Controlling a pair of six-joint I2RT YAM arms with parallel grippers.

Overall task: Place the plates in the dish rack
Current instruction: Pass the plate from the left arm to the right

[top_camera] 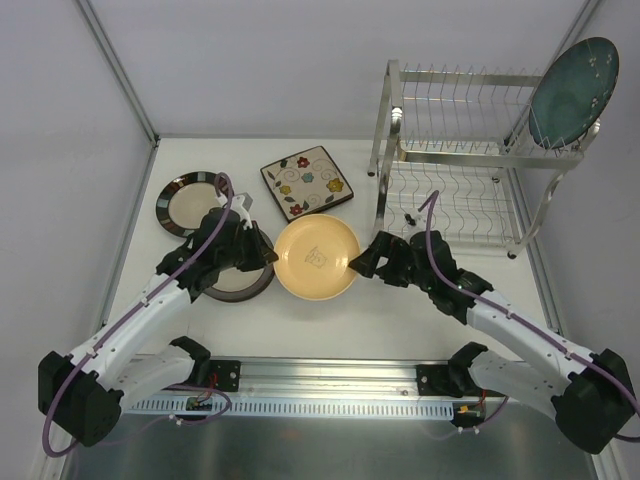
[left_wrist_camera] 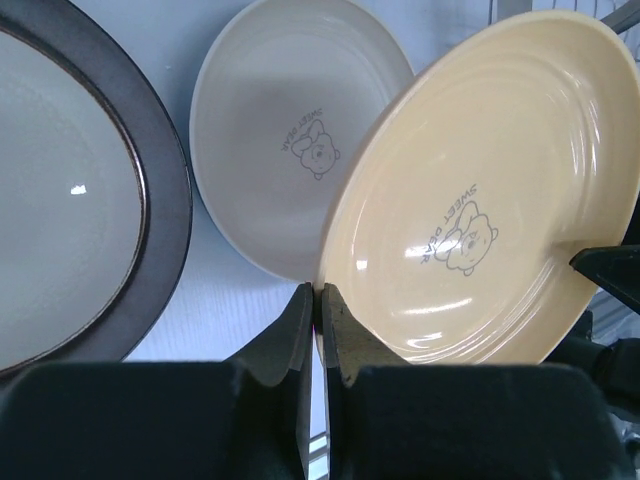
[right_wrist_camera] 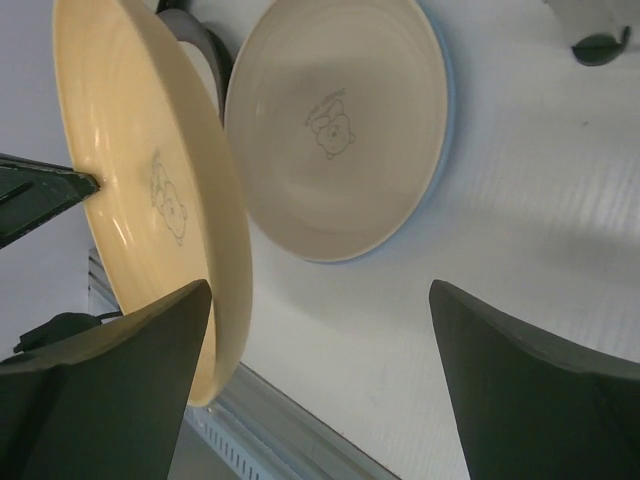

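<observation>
Top view: the yellow plate point(top_camera: 316, 257) is at centre. The left gripper point(top_camera: 268, 256) is clamped on its 9 o'clock rim, and the right gripper point(top_camera: 358, 264) is spread wide at its 3 o'clock edge. The dish rack point(top_camera: 455, 160) stands at 2 o'clock with a teal plate point(top_camera: 572, 92) upright in its top tier. A floral square plate point(top_camera: 304, 182) and a brown-rimmed plate point(top_camera: 192, 204) lie on the table point(top_camera: 400, 310) towards 11 o'clock.

Left wrist: the pinched yellow plate tilts up at 3 o'clock. A cream plate point(left_wrist_camera: 290, 140) with a bear print lies flat at 12 o'clock, and a dark-rimmed plate point(left_wrist_camera: 165, 200) at 9 o'clock.

Right wrist: the fingers point(right_wrist_camera: 110, 390) gape, grasping nothing. The yellow plate's edge is just beside the 8 o'clock one.
</observation>
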